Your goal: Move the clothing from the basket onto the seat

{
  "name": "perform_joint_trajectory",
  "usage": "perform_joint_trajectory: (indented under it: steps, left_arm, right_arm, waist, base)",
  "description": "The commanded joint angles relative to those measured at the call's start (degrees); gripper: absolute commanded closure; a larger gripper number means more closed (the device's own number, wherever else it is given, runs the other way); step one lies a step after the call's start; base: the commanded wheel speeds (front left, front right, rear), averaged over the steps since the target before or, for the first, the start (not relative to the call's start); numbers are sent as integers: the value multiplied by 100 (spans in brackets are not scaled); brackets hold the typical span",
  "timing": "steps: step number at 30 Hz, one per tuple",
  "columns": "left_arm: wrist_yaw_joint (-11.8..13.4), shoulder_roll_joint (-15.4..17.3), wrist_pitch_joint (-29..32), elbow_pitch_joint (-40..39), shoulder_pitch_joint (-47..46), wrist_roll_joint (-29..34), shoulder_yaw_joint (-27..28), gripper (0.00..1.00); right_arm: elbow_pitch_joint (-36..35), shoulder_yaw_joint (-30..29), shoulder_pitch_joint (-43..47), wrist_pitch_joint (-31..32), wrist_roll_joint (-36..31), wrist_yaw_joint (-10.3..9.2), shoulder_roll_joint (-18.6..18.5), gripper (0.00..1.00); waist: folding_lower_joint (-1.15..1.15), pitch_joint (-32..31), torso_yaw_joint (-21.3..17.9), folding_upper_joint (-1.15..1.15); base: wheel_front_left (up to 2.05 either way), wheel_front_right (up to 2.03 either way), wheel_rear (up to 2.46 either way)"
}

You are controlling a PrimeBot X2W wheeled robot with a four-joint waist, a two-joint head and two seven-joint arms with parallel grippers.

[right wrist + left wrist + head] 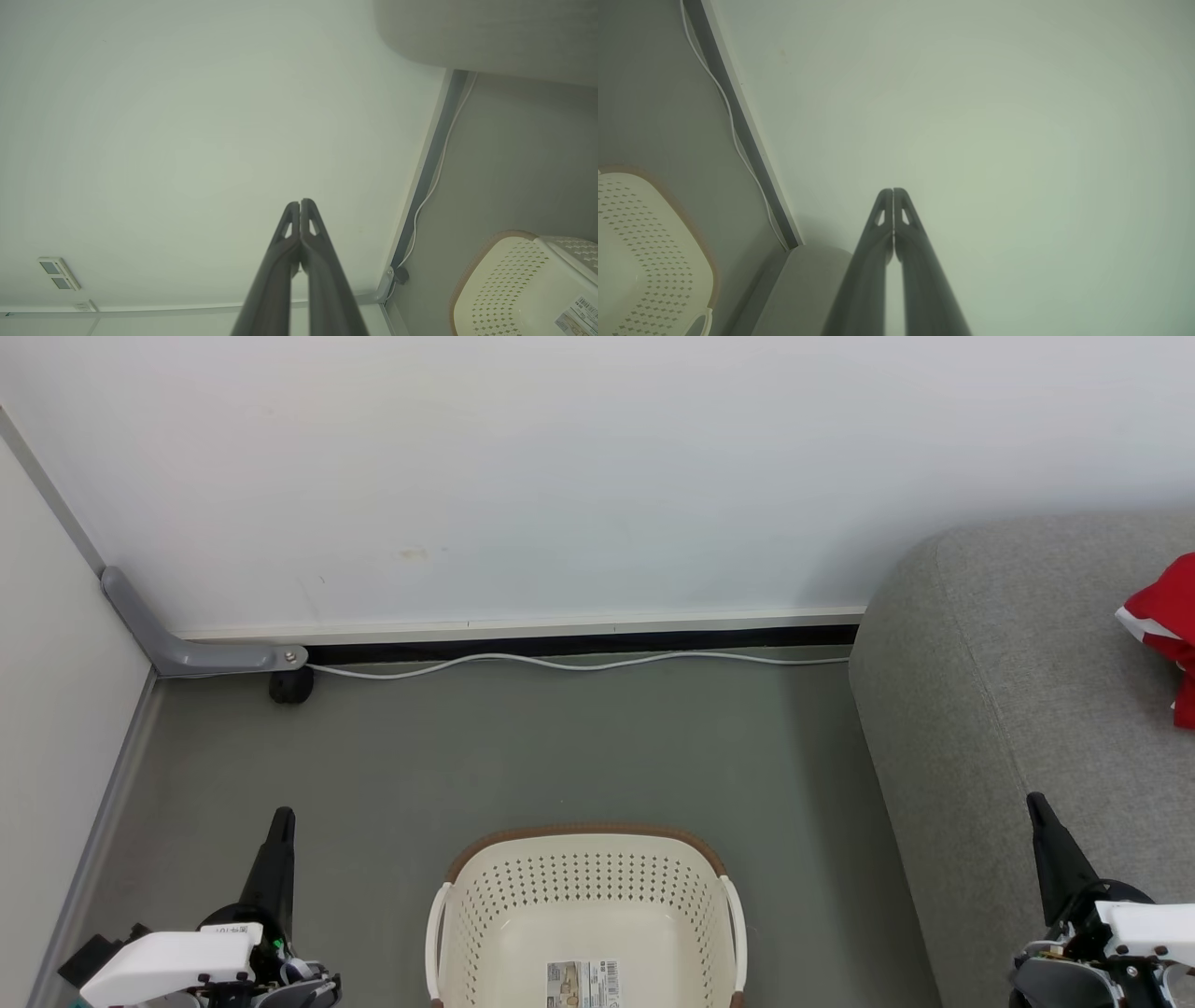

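Note:
The cream perforated basket (585, 915) with its brown rim stands on the floor at the bottom centre, holding nothing but the label on its bottom. A red garment with white trim (1167, 630) lies on the grey sofa (1008, 709) at the right edge. My left gripper (281, 817) is shut, left of the basket, fingers pointing at the wall. My right gripper (1034, 800) is shut over the sofa's front part. In the wrist views, both pairs of fingers (893, 191) (300, 203) are pressed together with nothing held; the basket (649, 252) (523, 284) sits to the side.
A white cable (579, 663) runs along the dark skirting at the foot of the white wall. A grey bracket (187, 649) with a black caster stands in the left corner. Grey floor lies between basket and wall. A wall switch plate (58, 273) shows in the right wrist view.

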Motion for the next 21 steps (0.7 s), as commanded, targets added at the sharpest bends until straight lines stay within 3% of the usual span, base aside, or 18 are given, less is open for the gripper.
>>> perform_joint_trajectory:
  steps: [1,21]
  left_arm:
    - [-43,99,36,-166,-334,-21,189,100]
    - [-43,99,35,-167,-333,-21,189,100]
  right_arm:
    - [-185,93,-172,47,64,9,-57,100]
    - [-185,94,-172,47,65,9,-56,100]
  waist:
    - [0,0,0,0]
    - [0,0,0,0]
  base:
    - [0,0,0]
    - [0,0,0]
